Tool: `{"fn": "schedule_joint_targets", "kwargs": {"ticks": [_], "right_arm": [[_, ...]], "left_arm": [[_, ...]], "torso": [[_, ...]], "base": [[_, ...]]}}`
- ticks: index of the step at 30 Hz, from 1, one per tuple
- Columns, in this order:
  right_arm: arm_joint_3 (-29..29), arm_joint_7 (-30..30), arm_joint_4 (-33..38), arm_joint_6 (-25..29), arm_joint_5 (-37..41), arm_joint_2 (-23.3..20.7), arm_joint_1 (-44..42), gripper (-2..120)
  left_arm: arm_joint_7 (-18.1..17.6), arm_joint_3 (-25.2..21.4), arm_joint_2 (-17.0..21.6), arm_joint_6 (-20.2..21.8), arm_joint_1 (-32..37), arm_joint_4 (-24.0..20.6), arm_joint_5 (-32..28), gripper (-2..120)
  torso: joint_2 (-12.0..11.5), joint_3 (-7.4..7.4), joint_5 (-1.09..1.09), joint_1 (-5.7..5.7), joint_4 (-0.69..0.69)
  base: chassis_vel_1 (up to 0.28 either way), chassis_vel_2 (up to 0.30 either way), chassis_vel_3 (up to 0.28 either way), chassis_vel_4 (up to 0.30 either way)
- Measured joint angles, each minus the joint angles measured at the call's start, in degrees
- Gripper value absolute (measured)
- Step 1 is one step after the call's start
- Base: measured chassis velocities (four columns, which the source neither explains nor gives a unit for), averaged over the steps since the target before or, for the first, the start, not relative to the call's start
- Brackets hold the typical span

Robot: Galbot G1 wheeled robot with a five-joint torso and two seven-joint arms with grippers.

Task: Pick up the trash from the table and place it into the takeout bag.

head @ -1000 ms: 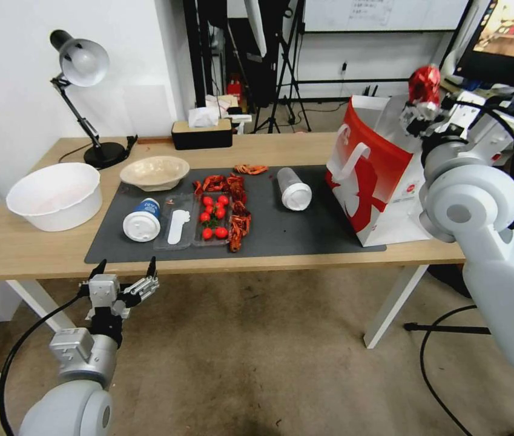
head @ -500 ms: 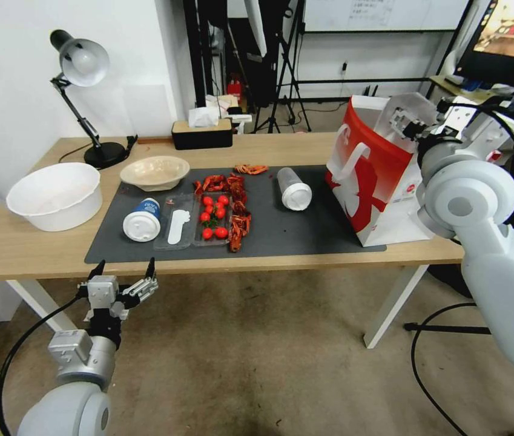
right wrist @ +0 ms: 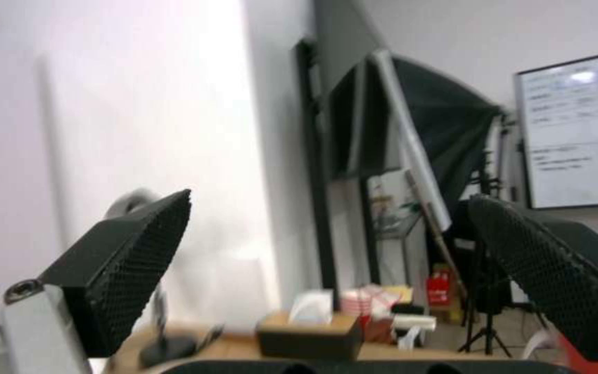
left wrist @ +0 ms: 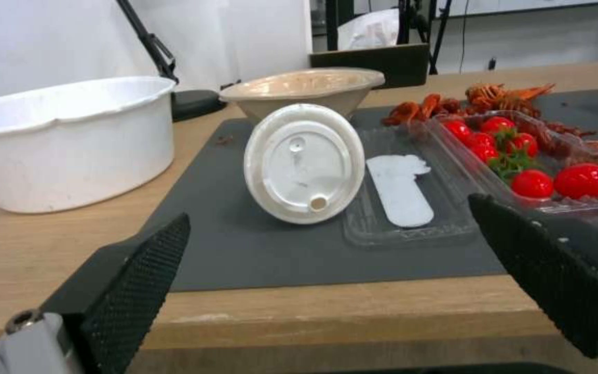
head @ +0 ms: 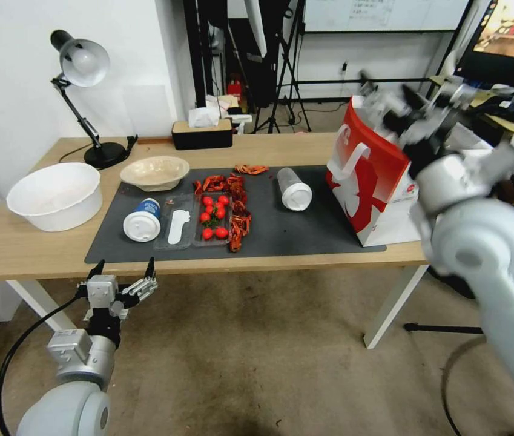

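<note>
The takeout bag (head: 370,181) stands open at the right end of the table (head: 26,251). My right gripper (head: 388,100) hovers above the bag's mouth, open and holding nothing; the right wrist view shows its fingers (right wrist: 127,270) spread wide. On the dark mat (head: 305,233) lie trash items: a white-lidded blue tub (head: 142,220) on its side, a translucent lidded cup (head: 293,189) on its side, a beige paper bowl (head: 155,172) and red crayfish shells (head: 236,203). My left gripper (head: 123,274) waits open just in front of the table's front edge, facing the tub's lid (left wrist: 304,163).
A clear tray of cherry tomatoes (head: 213,218) sits mid-mat beside a clear lid with a white spoon (head: 177,227). A white basin (head: 54,195) and desk lamp (head: 81,66) stand at the left. A black tissue box (head: 202,133) is at the far edge.
A second ago my right gripper held a crushed red can over the bag. The can has left the gripper, which has opened and swung upward. The left arm has not moved.
</note>
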Motion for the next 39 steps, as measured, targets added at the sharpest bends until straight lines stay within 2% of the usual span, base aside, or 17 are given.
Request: {"fn": "schedule_joint_targets", "kwargs": {"ticks": [3,5,9,14,16,20,26,39], "right_arm": [[-1.16,-1.19,1.97,0.89,-8.69,1.02,-6.45,100],[-1.37,-1.65,2.21,1.46,-10.86,1.35,-8.39,100],[-2.40,-2.15,2.55,5.37,-23.81,4.12,-21.03,100],[-2.86,-1.43,1.33,8.27,-29.03,6.28,-26.18,100],[-3.82,0.69,-0.83,11.21,-35.04,8.91,-31.38,100],[-4.79,3.01,-3.48,14.28,-40.07,11.16,-34.65,100],[-5.93,6.12,-6.60,16.54,-42.35,13.20,-37.73,100],[-6.56,7.29,-9.62,17.94,-42.88,14.39,-38.21,100]], "left_arm": [[0.00,0.05,0.03,-0.04,-0.02,0.03,-0.01,100],[0.00,0.04,0.09,-0.05,-0.02,0.04,-0.01,100],[0.00,-0.25,0.74,-0.22,-0.02,0.14,-0.01,100],[0.00,-0.37,0.96,-0.29,0.00,0.17,-0.05,100],[0.00,-0.39,1.20,-0.41,0.02,0.31,-0.13,100],[0.00,-0.39,1.44,-0.56,0.03,0.42,-0.18,100],[-0.02,-0.45,1.83,-0.74,0.03,0.80,-0.29,100],[-0.04,-0.47,1.96,-1.01,0.08,0.99,-0.36,100]], "torso": [[0.00,0.00,-0.01,0.00,0.02],[0.00,0.00,0.00,0.00,0.03],[0.00,0.00,0.00,0.00,0.00],[0.00,0.00,0.01,0.00,0.01],[0.00,0.00,0.00,0.00,0.00],[0.00,0.00,0.00,0.00,0.01],[0.00,0.00,0.00,0.01,0.00],[-0.01,0.01,0.00,0.01,0.01]], "base": [[0.000,0.000,0.000,0.000],[0.000,0.000,0.000,0.000],[0.000,0.000,0.000,0.000],[0.000,0.000,0.000,0.000],[0.000,0.000,0.000,0.000],[0.000,0.000,0.000,0.000],[0.000,0.000,0.000,0.000],[0.000,0.000,0.000,0.000]]}}
